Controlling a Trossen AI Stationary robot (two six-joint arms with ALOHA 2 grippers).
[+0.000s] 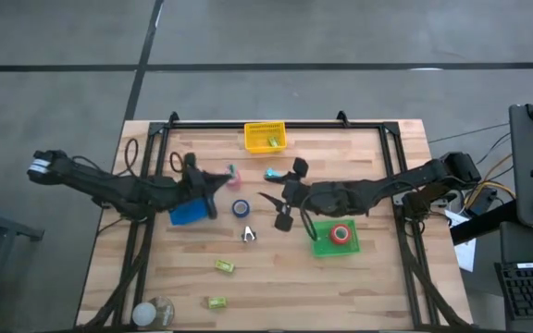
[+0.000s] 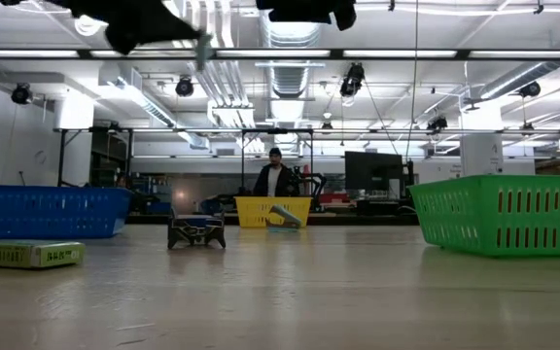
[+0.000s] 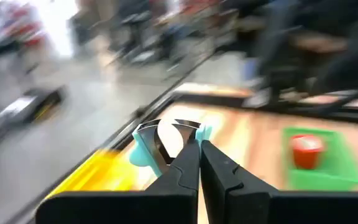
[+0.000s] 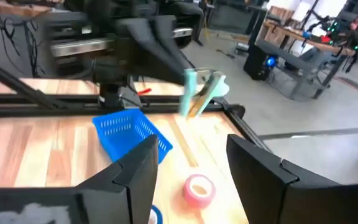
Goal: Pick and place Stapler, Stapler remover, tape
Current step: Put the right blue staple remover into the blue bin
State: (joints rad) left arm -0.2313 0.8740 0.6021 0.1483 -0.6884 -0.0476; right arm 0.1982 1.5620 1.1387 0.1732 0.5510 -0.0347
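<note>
My left gripper (image 1: 222, 178) (image 3: 199, 146) is shut on a teal staple remover (image 3: 160, 146), held in the air above the table between the blue basket (image 1: 188, 213) and the yellow basket (image 1: 265, 137). The right wrist view shows this remover (image 4: 201, 93) too. A second, silver staple remover (image 1: 248, 235) (image 2: 196, 231) stands on the wood. A blue tape roll (image 1: 240, 207) and a pink roll (image 4: 199, 188) lie flat on the table. One red roll (image 1: 341, 233) sits in the green basket (image 1: 322, 245). A teal stapler (image 1: 271, 173) (image 2: 285, 216) lies before the yellow basket. My right gripper (image 1: 276, 211) (image 4: 191, 162) hovers open. My left gripper pinches the teal staple remover between its two fingertips (image 3: 188, 155). The teal handles (image 3: 143, 155) and metal jaws (image 3: 166, 134) stick out beyond the fingers. The remover is lifted clear of the table.
Two small yellow-green boxes (image 1: 224, 266) (image 1: 216, 302) lie near the table's near edge, and a clear round container (image 1: 155, 312) sits at the near left corner. A black frame (image 1: 276, 125) runs along the table's far edge and sides. A person (image 2: 275, 175) stands in the room behind.
</note>
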